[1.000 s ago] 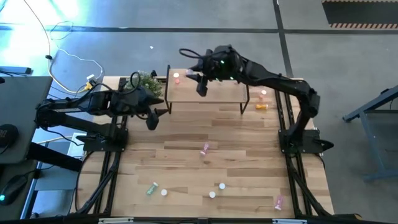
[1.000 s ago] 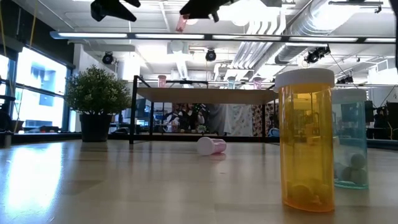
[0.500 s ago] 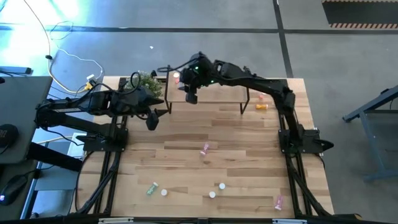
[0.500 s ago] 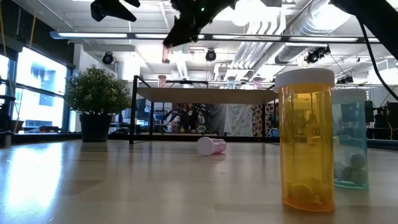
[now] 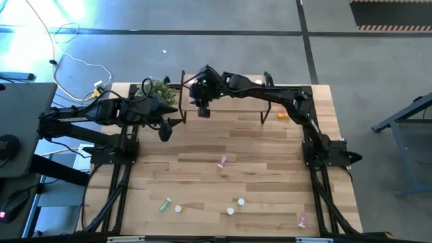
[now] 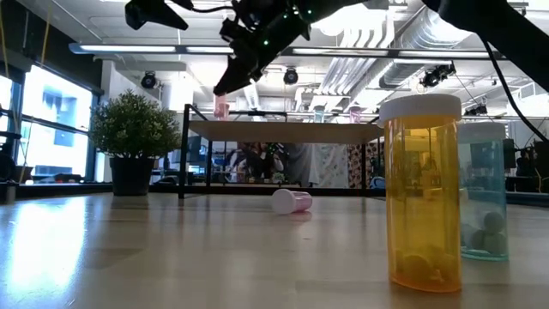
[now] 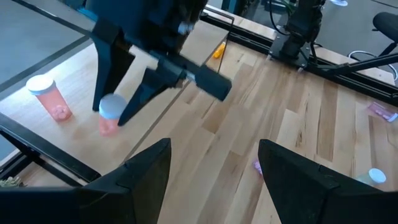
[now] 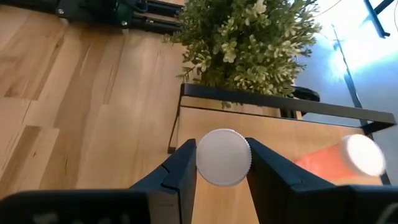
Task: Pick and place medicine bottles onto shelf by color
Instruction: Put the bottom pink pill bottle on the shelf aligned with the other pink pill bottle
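Left gripper [image 5: 165,131] hangs idle at centre-left of the high view, fingers spread, nothing in them. Right gripper [image 8: 221,163] is clamped on a pink bottle [image 7: 109,115], hovering over the shelf [image 5: 233,102] at its upper-left end. I'd lower straight down, keep it upright, then let go. Watch the other pink bottle [image 7: 50,96] standing just beside, and the plant [image 5: 160,88] near that corner. More bottles lie across the worktop [image 5: 270,175].
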### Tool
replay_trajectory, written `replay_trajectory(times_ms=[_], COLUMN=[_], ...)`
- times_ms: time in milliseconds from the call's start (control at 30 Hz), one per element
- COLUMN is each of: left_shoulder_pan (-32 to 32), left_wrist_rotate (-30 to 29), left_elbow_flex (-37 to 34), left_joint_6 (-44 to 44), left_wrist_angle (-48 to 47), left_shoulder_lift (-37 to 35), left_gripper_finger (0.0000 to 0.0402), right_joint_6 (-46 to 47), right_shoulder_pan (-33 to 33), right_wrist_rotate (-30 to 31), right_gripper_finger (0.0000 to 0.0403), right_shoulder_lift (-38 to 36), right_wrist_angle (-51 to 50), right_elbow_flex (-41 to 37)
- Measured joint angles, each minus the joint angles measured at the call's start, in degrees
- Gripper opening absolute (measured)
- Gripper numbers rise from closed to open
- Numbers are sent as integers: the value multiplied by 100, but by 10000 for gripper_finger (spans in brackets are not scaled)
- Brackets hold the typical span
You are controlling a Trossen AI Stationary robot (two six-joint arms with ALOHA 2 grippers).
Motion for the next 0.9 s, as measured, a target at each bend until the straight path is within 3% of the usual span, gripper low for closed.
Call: replay_trajectory(times_ms=[900], left_shoulder_pan=[-2], left_wrist_rotate=[2], left_elbow_flex=[0], left_joint_6=[44], left_wrist_angle=[-20], left_shoulder_lift=[1], left_gripper_finger=[231], right_joint_6=[518], right_shoulder_pan=[-39], right_wrist_rotate=[52], right_gripper_finger=[106], right_shoulder_lift=[98], right_wrist_angle=[19], right_elbow_flex=[0])
